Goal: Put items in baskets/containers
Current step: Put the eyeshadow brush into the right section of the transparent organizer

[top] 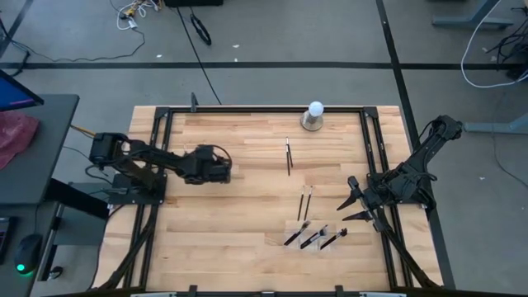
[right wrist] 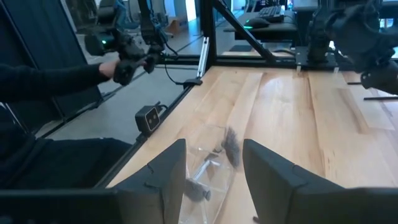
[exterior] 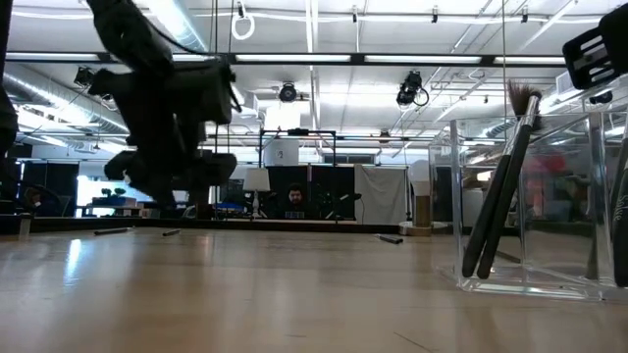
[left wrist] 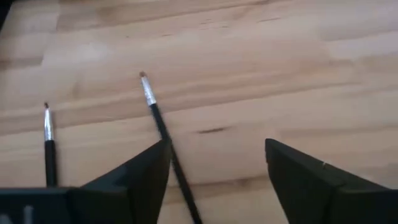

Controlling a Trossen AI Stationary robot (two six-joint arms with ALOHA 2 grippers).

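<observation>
Several slim dark brushes (top: 313, 238) lie in the clear tray (top: 299, 224) near the table's near right. In the low view they lean against the wall of the tray (exterior: 559, 245). Two loose brushes (top: 288, 155) lie mid-table toward the far edge, and two more (top: 304, 203) lie beside the tray. My left gripper (top: 228, 167) hovers open left of the far pair. Its wrist view shows one brush (left wrist: 155, 112) running past a finger and another (left wrist: 48, 134) off to the side. My right gripper (top: 345, 210) is part shut to the right of the tray (right wrist: 208, 177).
A white ball on a grey base (top: 314, 116) stands at the table's far edge. Black frame rails (top: 373, 140) run along the table's sides. In the right wrist view a person's hands (right wrist: 118, 65) work a controller beyond the table. Bare wood lies between the arms.
</observation>
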